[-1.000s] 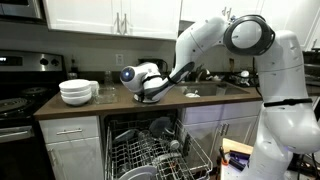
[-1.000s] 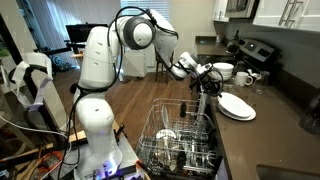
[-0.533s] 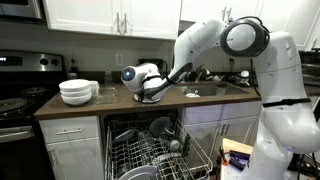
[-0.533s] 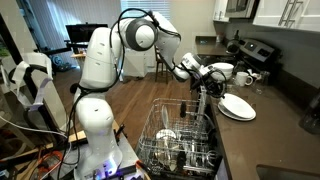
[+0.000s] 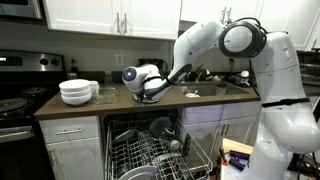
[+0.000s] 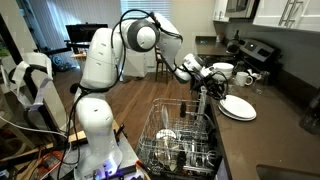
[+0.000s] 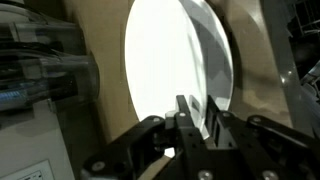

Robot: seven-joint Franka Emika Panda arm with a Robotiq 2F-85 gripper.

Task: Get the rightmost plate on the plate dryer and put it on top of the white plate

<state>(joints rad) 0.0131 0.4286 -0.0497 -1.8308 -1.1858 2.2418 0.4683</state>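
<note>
In the wrist view my gripper (image 7: 197, 115) has its two fingers on either side of the near rim of a round white plate (image 7: 170, 60). The rim is in the narrow gap, and the gripper is opening. A second rim (image 7: 222, 70) shows just behind this plate, which looks like the white plate it lies against. In both exterior views the gripper (image 5: 150, 92) (image 6: 212, 88) is low over the brown countertop, with the plate (image 6: 237, 107) flat on the counter. The grey wire plate dryer (image 5: 150, 150) (image 6: 180, 140) is pulled out below the counter, with dishes in it.
A stack of deep white bowls (image 5: 77, 92) sits on the counter near the stove (image 5: 15, 100). Mugs and bowls (image 6: 235, 72) stand behind the plate. The sink area (image 5: 215, 90) lies further along the counter. The robot's white base (image 6: 95, 130) stands beside the open rack.
Hardly anything has changed. The arm and the plate stay at the same spot on the counter, and the plate sits perhaps slightly lower.
</note>
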